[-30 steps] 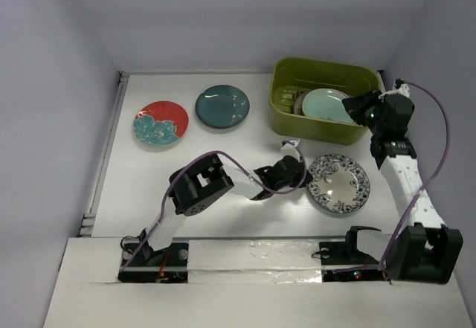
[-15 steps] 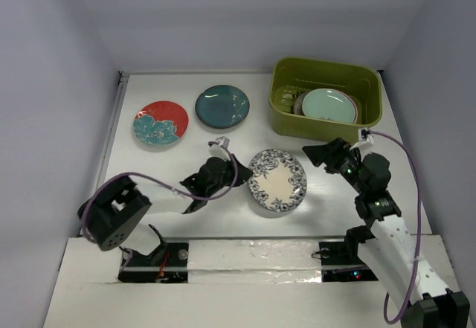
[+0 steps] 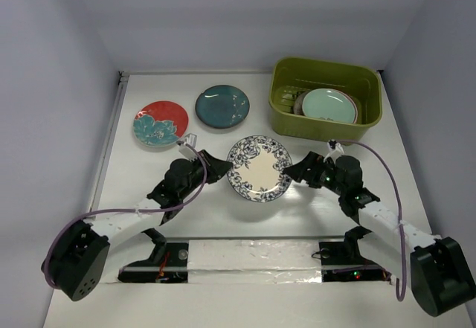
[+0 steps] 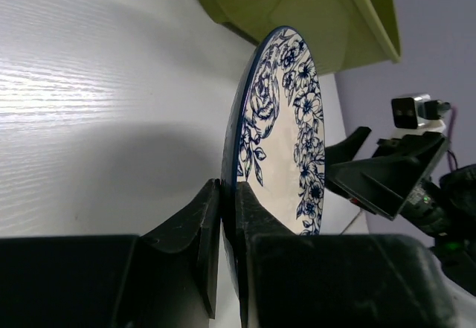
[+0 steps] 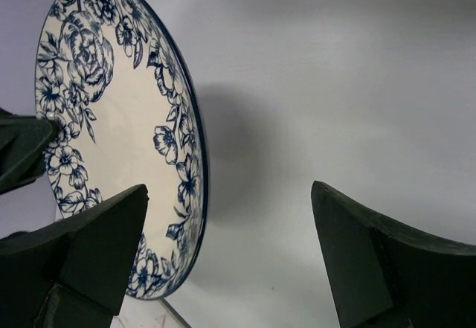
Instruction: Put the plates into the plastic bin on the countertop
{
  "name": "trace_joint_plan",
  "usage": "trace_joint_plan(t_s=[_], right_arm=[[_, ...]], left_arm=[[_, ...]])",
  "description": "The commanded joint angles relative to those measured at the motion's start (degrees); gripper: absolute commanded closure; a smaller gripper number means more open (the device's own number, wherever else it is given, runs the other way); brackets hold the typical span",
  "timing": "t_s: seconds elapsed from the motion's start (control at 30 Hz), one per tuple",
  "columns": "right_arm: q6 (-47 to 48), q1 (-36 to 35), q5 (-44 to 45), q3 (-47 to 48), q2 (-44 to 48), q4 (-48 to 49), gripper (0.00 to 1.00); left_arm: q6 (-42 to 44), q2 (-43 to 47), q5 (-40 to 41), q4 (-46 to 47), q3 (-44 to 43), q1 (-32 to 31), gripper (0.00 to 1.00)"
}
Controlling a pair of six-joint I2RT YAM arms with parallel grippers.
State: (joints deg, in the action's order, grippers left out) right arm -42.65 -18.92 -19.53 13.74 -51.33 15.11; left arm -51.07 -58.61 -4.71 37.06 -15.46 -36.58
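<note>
The white-and-blue patterned plate (image 3: 259,168) hangs over the middle of the countertop (image 3: 297,210). My left gripper (image 3: 221,169) is shut on its left rim; in the left wrist view the fingers (image 4: 228,188) pinch the plate (image 4: 286,127) edge-on. My right gripper (image 3: 294,172) stands open at the plate's right rim. In the right wrist view that rim (image 5: 111,120) lies between the wide jaws of the right gripper (image 5: 229,190), untouched. A red plate (image 3: 161,123) and a dark teal plate (image 3: 222,105) lie at the back left. The olive-green plastic bin (image 3: 325,65) at the back right holds a mint plate (image 3: 327,105) on top of others.
Pale lavender walls close in the countertop on the left, back and right. The arms' bases and a taped strip (image 3: 253,257) run along the near edge. The bin's front wall (image 4: 297,8) stands just behind the held plate.
My left gripper has carried the white-and-blue plate leftward to the middle. My right arm has swung from the bin down to the plate's right rim and opened wide.
</note>
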Motion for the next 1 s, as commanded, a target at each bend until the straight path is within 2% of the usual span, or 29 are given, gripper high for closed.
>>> trace_joint_plan(t_s=[0.0, 0.07, 0.13, 0.23, 0.27, 0.3, 0.33, 0.4, 0.63, 0.67, 0.7, 0.8, 0.83, 0.9, 0.93, 0.97], right_arm=[[-0.23, -1.82, -2.87, -0.55, -1.75, 12.63, 0.05], [-0.94, -1.83, -3.85, -0.64, -2.72, 14.06, 0.08], [-2.08, -2.35, -5.24, -0.82, -3.42, 17.04, 0.21], [-4.01, -2.35, -7.79, -0.91, -4.47, 20.91, 0.52], [-4.28, -2.35, -8.41, -0.73, -4.83, 21.53, 0.59], [-5.24, -2.35, -8.59, -0.64, -4.92, 22.32, 0.77], [-5.68, -2.35, -8.51, -0.47, -4.66, 22.76, 0.9], [-6.47, -2.35, -8.6, 0.15, -3.87, 22.94, 1.0], [-3.93, -2.35, -7.8, 5.51, -0.87, 15.83, 1.0], [-3.58, -2.35, -8.5, 5.77, -1.49, 15.56, 0.96], [-3.32, -2.35, -9.03, 5.95, -2.97, 15.56, 0.77], [-3.75, -2.35, -10.35, 4.03, -5.09, 18.62, 0.51], [-4.01, -2.35, -10.88, 3.49, -6.05, 19.68, 0.47], [-4.71, -2.35, -11.84, 2.53, -7.02, 22.31, 0.46], [-4.98, -2.35, -13.07, 2.44, -7.64, 23.02, 0.48], [-5.16, -2.35, -13.51, 2.35, -7.73, 23.64, 0.55]], left_arm=[[-5.0, 2.97, -6.71, 10.4, -2.38, 0.81, 1.0], [-5.36, 3.15, -7.5, 11.19, -2.38, 0.81, 1.0], [-5.36, 3.24, -8.47, 11.28, -2.81, 0.81, 1.0], [-5.71, 3.67, -9.09, 11.28, -2.91, 0.81, 1.0], [-5.8, 3.94, -9.18, 11.28, -2.99, 1.33, 1.0], [-5.97, 4.81, -9.09, 11.02, -2.99, 1.33, 1.0], [-5.8, 5.34, -8.74, 10.5, -3.25, 1.33, 1.0], [-5.53, 7.27, -7.95, 9.0, -3.61, 1.33, 1.0], [-5.79, 10.0, -9.96, 7.32, -5.19, 2.48, 1.0], [-6.23, 10.18, -10.32, 7.76, -5.28, 2.48, 1.0], [-7.19, 10.27, -10.93, 8.29, -5.19, 2.48, 1.0], [-8.25, 10.88, -12.42, 9.96, -5.37, 2.48, 1.0], [-8.78, 10.97, -12.86, 10.4, -5.45, 2.48, 1.0], [-8.96, 11.5, -13.04, 10.4, -5.8, 2.48, 1.0], [-9.05, 11.59, -13.3, 10.4, -6.33, 2.48, 1.0], [-8.87, 11.59, -13.39, 10.14, -6.59, 2.48, 1.0]])
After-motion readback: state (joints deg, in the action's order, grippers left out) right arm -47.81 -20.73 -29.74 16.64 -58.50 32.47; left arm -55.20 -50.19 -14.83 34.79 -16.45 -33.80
